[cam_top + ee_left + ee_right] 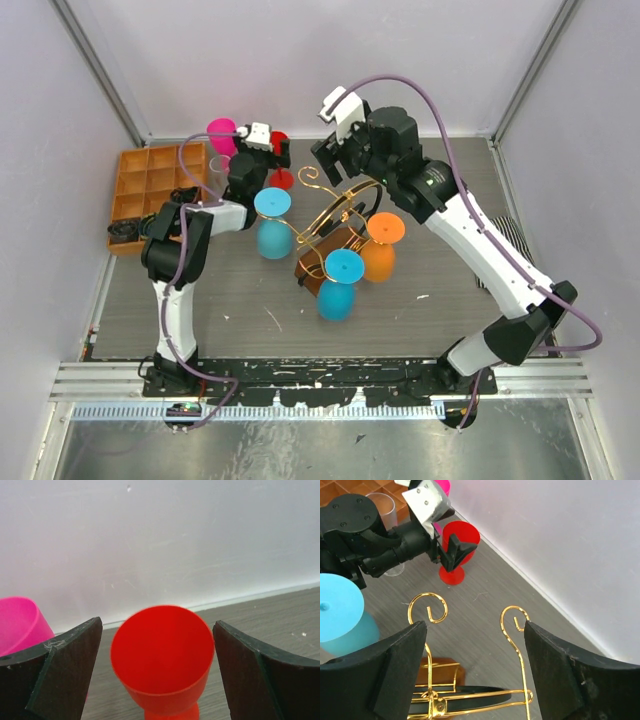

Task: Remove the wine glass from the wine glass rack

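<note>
Black fingers (65, 675) of the left gripper (156, 626) stand apart on either side of the red plastic wine glass (162, 655), with daylight between each pad and the bowl, so it is released and grips nothing. That glass stands upright on the grey wood-grain table (240, 300), far and left of the gold wire wine glass rack (312, 265) on its brown wooden base, and clear of it. I judge the removal nearly done: the arm should draw straight back and up, keeping both fingers off the bowl, since a light glass on a narrow stem tips easily. The right gripper (475, 625) hangs spread and empty over the rack's far scrolls. Two sky-blue glasses (272, 225) and an orange glass (382, 245) appear to hang foot-up there; each would want sliding out along its wire, not lifting. The red glass's foot is cut off in the left wrist view, a finger hides part of its bowl from the right wrist, and how the hanging glasses seat on the wire cannot be made out.
</note>
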Tool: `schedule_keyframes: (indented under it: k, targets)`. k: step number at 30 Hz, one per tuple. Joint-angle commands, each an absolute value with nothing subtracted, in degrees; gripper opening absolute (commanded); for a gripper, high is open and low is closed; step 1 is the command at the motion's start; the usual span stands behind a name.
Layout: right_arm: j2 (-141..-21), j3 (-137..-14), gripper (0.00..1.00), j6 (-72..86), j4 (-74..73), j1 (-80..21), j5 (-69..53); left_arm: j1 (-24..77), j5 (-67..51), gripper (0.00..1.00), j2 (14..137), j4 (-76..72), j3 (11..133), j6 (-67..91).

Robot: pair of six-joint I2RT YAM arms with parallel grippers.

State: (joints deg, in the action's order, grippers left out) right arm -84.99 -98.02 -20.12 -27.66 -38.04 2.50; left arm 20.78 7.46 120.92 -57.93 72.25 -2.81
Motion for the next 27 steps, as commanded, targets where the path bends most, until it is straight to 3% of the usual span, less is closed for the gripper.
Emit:
schedule_keyframes:
  k: [1, 7, 12, 21, 27]
  targets:
    - [-84.4, -101.9, 0.84, -13.6, -30.5, -37.9, 2.9, 20.8, 8.1, 0.98, 117.0, -58.4, 72.0, -2.4]
    - [-87.0, -107.2, 0.83, -6.1, -37.0, -37.0, -0.2, 20.9, 8.0, 0.98, 113.3, -54.8, 71.8, -0.4]
    - [-94.0, -116.5, 0.71, 3.7, -47.0, -35.9, -8.0, 21.2, 7.9, 0.98, 108.9, -48.8, 71.7, -1.2]
    - [-95.6, -115.8, 0.65, 16.3, -46.9, -35.9, -25.9, 21.2, 9.5, 0.98, 103.2, -43.6, 71.0, 0.4]
    - [-97.5, -116.0, 0.6, 20.4, -46.9, -36.0, -28.9, 21.2, 10.7, 0.98, 99.1, -42.6, 69.4, 0.4]
